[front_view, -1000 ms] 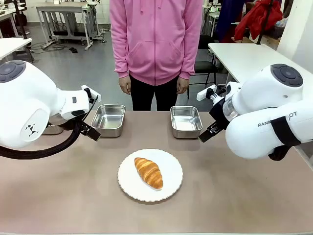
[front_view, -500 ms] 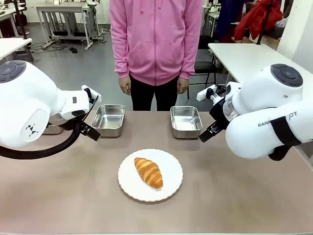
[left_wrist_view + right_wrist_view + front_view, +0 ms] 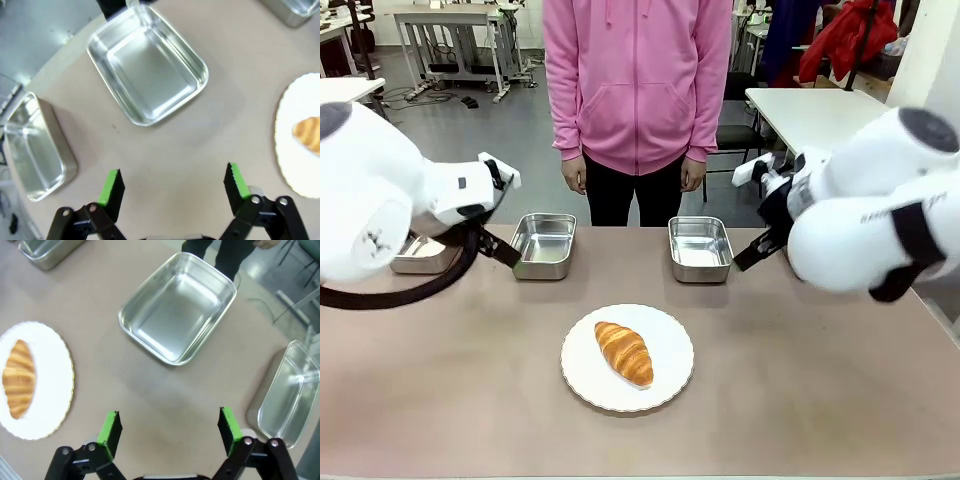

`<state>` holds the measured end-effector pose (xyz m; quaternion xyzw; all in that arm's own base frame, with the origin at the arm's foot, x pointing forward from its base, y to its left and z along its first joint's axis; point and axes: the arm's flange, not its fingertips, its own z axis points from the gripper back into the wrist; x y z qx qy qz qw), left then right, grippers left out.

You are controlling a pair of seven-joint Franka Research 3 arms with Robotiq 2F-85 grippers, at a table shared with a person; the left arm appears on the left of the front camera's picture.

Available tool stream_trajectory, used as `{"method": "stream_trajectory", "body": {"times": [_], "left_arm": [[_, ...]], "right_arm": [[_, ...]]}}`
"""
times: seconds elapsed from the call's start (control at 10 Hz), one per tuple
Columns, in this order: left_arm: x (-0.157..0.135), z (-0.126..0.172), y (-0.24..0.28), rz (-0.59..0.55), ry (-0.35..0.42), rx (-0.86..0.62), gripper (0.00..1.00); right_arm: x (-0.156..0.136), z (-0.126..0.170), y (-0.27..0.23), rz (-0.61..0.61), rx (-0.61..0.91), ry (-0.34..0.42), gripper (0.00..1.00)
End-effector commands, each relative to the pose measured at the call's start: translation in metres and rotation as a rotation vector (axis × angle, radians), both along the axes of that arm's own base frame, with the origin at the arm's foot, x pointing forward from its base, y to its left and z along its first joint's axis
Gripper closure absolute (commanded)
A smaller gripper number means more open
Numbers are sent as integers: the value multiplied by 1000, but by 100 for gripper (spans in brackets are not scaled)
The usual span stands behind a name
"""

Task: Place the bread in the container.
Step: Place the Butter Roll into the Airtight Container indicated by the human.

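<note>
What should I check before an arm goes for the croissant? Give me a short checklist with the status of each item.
1. Croissant lies free on the white plate, nothing touching it: ok.
2. Left gripper open and empty: ok.
3. Right gripper open and empty: ok.
4. Left-centre steel pan and right-centre steel pan empty: ok.
5. Person's hands off the table, behind its far edge: ok.
6. Which pan is meant: cannot tell.
</note>
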<state>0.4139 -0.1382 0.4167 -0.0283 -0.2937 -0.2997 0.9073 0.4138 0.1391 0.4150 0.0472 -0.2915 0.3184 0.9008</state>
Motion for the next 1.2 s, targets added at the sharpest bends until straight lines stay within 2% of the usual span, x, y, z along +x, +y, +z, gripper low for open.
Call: {"method": "stream_trajectory", "body": {"times": [0.0,0.1,0.3,0.4,0.5,0.6,0.7,0.8,0.9,1.1], "left_arm": [[20,50,46,-87,33,-37,0],[26,69,71,-141,48,-68,0],[41,102,138,-367,80,-138,0],[48,112,168,-467,77,-171,0],[55,118,195,-513,70,-193,0],[62,121,218,-547,46,-221,0],[61,120,236,-582,0,-250,0],[50,118,239,-637,-11,-184,0],[40,127,228,-549,2,-227,0],[40,127,228,-549,2,-227,0]], "right_arm": [[25,40,-68,74,70,22,0],[29,51,-94,75,93,12,0],[31,71,-153,133,140,-1,0],[35,75,-176,133,167,12,0],[42,74,-194,149,201,20,0],[45,70,-207,158,244,20,0],[42,64,-219,178,290,-11,0],[36,64,-224,266,356,-6,0],[30,74,-211,136,238,3,0],[30,74,-211,136,238,3,0]]}}
